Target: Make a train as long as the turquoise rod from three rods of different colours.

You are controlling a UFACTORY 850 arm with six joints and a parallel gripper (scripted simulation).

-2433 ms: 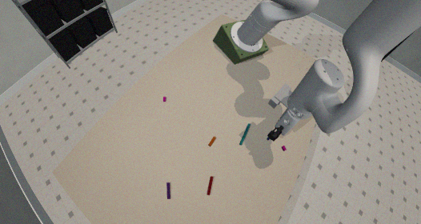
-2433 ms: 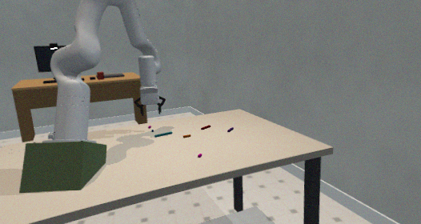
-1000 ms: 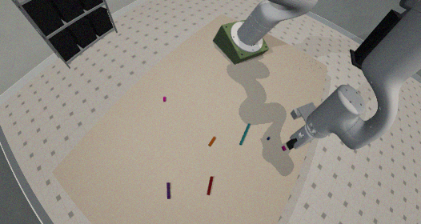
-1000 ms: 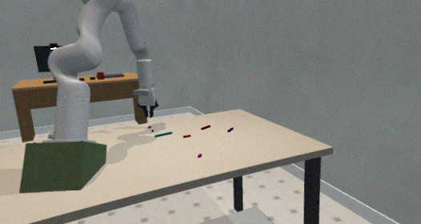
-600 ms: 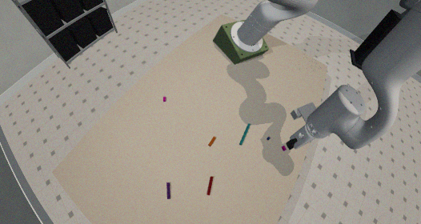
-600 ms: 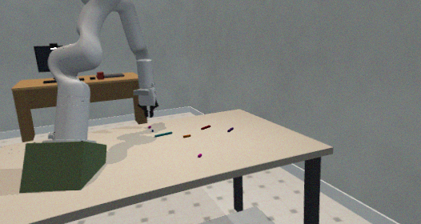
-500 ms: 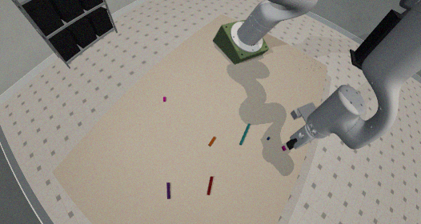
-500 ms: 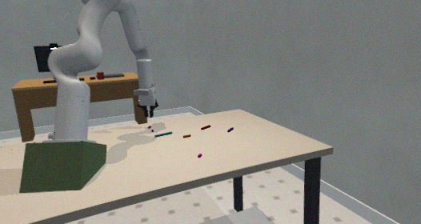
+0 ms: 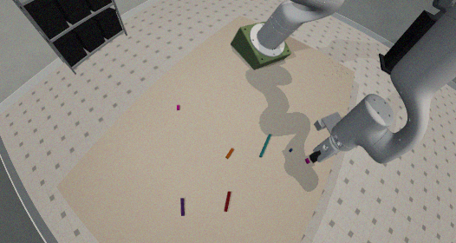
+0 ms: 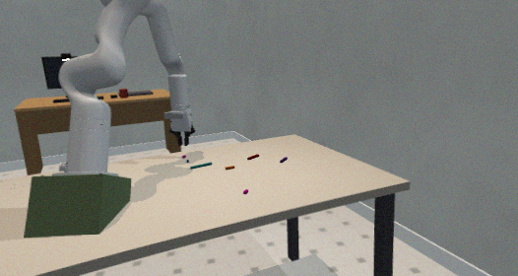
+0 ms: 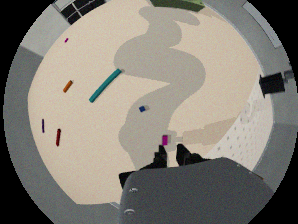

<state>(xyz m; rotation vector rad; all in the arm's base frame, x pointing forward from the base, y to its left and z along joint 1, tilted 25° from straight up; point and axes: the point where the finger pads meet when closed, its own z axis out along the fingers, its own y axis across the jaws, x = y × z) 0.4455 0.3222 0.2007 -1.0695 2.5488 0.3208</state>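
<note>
Lighting's pretty soft and a bit dim tbh, with the walls coming out dull grey. The bench (image 9: 143, 160) (image 10: 295, 181) (image 11: 215, 95) is the brightest big patch, and the arm (image 9: 416, 82) (image 10: 105, 63) throws a wide, greyish shadow across it with fairly clear edges. No idea where the lamp is. There's fine grain everywhere and small stuff goes mushy. The wrist shot is a fisheye-style circle with white corners, and straight lines bow near its rim.
</note>
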